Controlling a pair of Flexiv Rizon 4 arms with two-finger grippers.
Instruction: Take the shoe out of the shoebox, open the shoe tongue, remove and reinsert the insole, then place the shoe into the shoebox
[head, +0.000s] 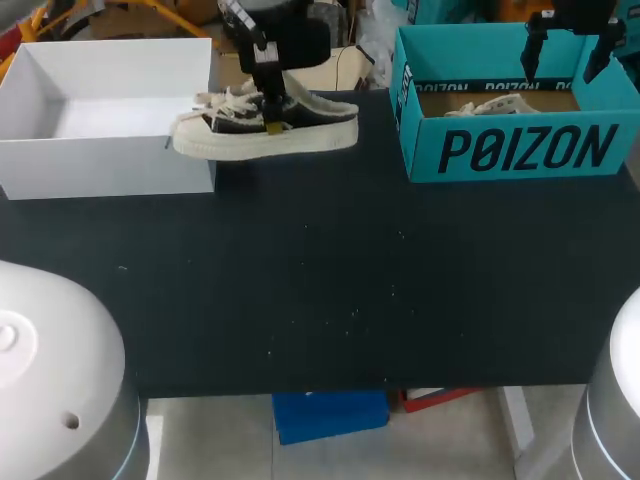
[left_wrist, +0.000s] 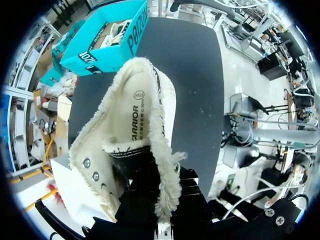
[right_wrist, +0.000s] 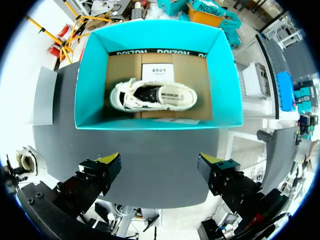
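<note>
Left jaws grip one shoe (head: 320, 128) at its collar; right jaws stand wide apart above the teal box (head: 520, 150).
Two shoes, two boxes. The gripped shoe is side-on at the far side of the black bench (head: 330, 290), just in front of the open white box (head: 100, 165), with its heel towards the teal box. It is a low black canvas sneaker with frayed edges, cream laces, metal eyelets, dark lining and a thick pale rubber sole. The second shoe (right_wrist: 155, 95), matching in look, lies on brown card inside the teal box.
</note>
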